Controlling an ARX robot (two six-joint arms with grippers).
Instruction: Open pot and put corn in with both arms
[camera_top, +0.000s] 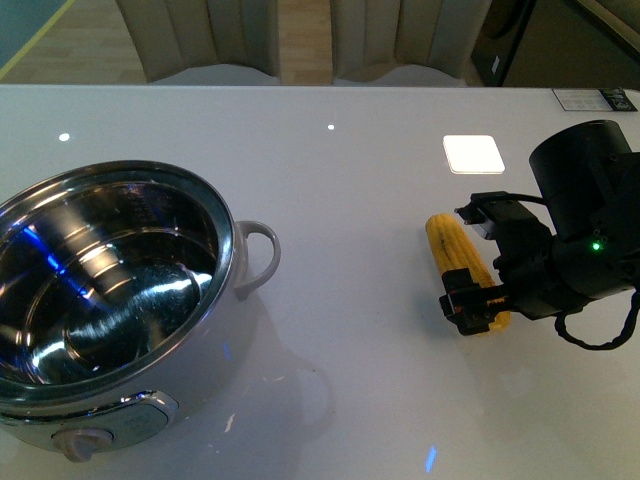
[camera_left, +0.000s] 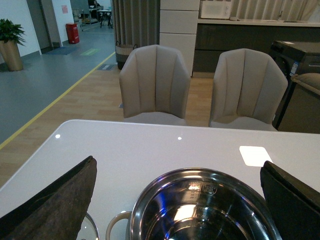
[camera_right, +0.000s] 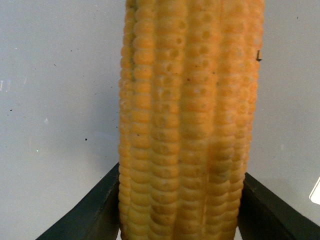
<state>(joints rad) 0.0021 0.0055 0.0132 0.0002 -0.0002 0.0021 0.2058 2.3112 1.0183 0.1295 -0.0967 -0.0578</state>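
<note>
The pot (camera_top: 250, 285) stands open at the table's left, its shiny steel inside empty, loop handle to the right and knob at the front. The corn (camera_top: 452, 250) lies on the table at the right. My right gripper (camera_top: 478, 300) is closing on the corn's near end; the right wrist view shows the cob (camera_right: 185, 100) between both black fingers (camera_right: 95, 215). My left gripper (camera_left: 177, 162) is open, its fingers (camera_left: 60, 200) wide apart above the pot's rim (camera_left: 200, 172). A curved glass edge, perhaps the lid (camera_left: 90, 227), shows beside the pot.
A white square patch (camera_top: 473, 153) lies on the table behind the corn. Two beige chairs (camera_top: 210, 40) stand at the table's far edge. A dark label (camera_top: 595, 98) lies at the far right corner. Bare white table separates pot and corn.
</note>
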